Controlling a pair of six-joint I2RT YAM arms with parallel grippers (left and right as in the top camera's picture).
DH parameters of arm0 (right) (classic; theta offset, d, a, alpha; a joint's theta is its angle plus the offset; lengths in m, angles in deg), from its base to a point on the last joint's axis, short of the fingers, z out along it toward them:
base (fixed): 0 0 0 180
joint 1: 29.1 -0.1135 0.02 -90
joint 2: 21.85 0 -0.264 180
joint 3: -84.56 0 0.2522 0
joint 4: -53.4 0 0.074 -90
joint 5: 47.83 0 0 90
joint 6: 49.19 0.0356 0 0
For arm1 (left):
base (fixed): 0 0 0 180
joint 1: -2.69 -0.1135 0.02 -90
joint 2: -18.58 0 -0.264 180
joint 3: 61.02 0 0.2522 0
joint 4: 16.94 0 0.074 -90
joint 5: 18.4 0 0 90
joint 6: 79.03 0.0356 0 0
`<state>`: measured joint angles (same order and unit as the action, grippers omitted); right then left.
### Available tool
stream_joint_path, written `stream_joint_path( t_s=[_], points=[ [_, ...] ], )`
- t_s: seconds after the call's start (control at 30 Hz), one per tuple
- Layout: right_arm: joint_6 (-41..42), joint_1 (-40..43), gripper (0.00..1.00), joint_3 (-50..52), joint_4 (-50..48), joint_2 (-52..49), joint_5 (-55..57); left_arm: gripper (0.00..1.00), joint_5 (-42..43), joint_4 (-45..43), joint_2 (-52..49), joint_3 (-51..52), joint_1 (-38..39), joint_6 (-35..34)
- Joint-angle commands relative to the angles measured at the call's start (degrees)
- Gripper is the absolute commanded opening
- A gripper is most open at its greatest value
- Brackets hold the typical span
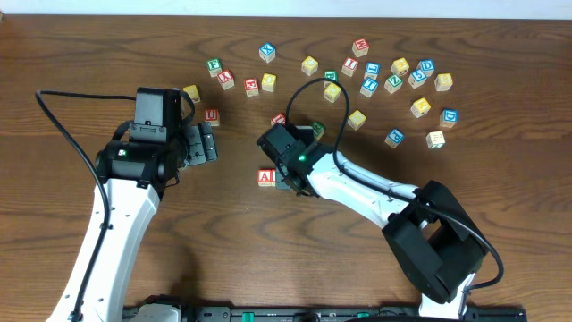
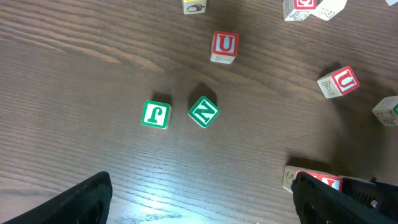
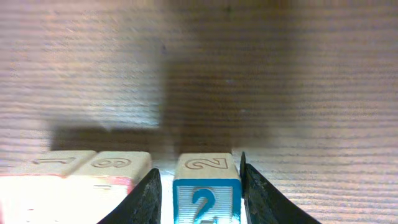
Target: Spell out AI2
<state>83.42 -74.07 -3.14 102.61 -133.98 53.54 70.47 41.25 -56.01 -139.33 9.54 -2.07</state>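
The cube with a red "A" (image 1: 266,176) lies on the table mid-front. My right gripper (image 1: 290,177) is just to its right, low over the wood. In the right wrist view the blue "2" cube (image 3: 206,194) sits on the table between that gripper's (image 3: 199,169) fingers. The right finger touches it and the left is a hair off. Beside it stands a cube with a red, washed-out face (image 3: 115,177), likely the "I". A pale cube (image 3: 53,168) stands left of that. My left gripper (image 1: 207,143) (image 2: 202,208) hangs wide open and empty.
Several lettered cubes lie scattered at the back right (image 1: 393,80). A red cube (image 1: 211,116) (image 2: 311,180) sits by my left gripper's right finger. Green cubes (image 2: 155,115) (image 2: 203,112) and red "U" cubes (image 2: 224,46) (image 2: 339,81) lie ahead of it.
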Motion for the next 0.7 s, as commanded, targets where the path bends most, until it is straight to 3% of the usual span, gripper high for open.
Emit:
stream_joint_path(
  t_s=[0.0, 0.67],
  points=[
    [-1.18, -0.35, 0.36, -2.34, 0.63, 1.25, 2.14, 0.91, 0.68, 0.13, 0.00, -0.39, -0.20, 0.81],
    [2.19, 1.09, 0.34, -4.42, 5.75, 1.27, 11.47, 0.91, 0.66, 0.11, 0.00, -0.39, -0.20, 0.81]
  ],
)
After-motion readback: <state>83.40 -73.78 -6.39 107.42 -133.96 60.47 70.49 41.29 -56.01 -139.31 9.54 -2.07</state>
